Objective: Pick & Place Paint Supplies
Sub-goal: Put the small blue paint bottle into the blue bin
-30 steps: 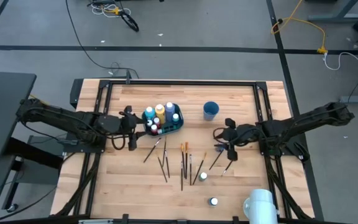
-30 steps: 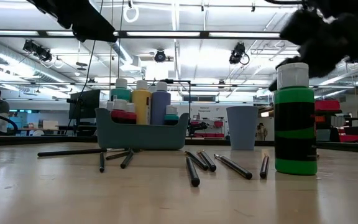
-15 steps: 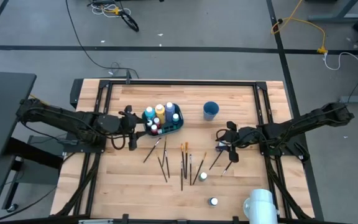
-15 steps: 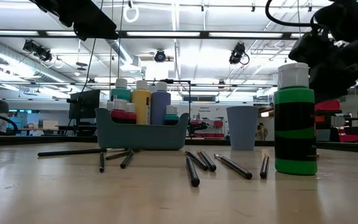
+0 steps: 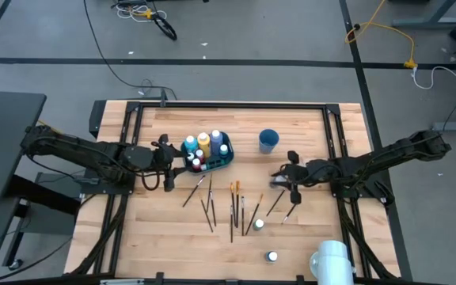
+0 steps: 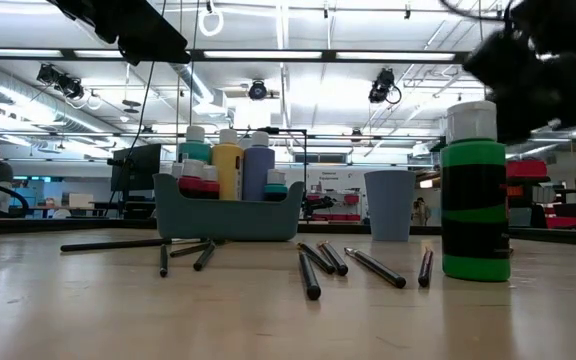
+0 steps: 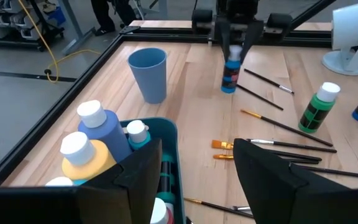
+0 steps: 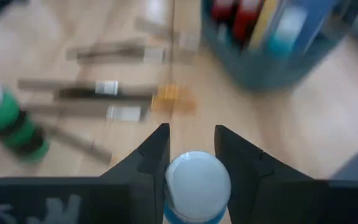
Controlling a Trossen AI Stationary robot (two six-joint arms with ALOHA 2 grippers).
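Observation:
Several white-capped paint bottles (image 5: 206,147) stand in a teal bin (image 5: 226,160). Thin dark brushes (image 5: 234,207) lie flat mid-table. A green bottle (image 5: 259,225) and a blue one (image 5: 271,256) stand nearer the near edge. My right gripper (image 5: 285,179) is right of the brushes, shut on a blue bottle (image 7: 230,71). My left gripper (image 5: 167,163) hovers at the bin's left side, open and holding nothing; its fingers (image 7: 135,180) stand wide apart over the bin (image 7: 166,134). My right gripper (image 8: 191,132) pinches the blue bottle at its top, a finger on either side of the white cap (image 8: 197,180). The bottle hangs upright below the fingers (image 7: 219,31). I cannot tell whether its base (image 7: 228,89) is clear of the table.
A blue cup (image 5: 268,140) stands on the table far of my right gripper. A white rounded object (image 5: 332,261) sits at the near right corner. Bare wood lies between the cup and the bin, and along the near left side. A black frame rims the table.
My right gripper dipped toward the table, then rose again, shifting slightly toward the table's left and far edges. It closed on the blue bottle. My left arm stayed still.

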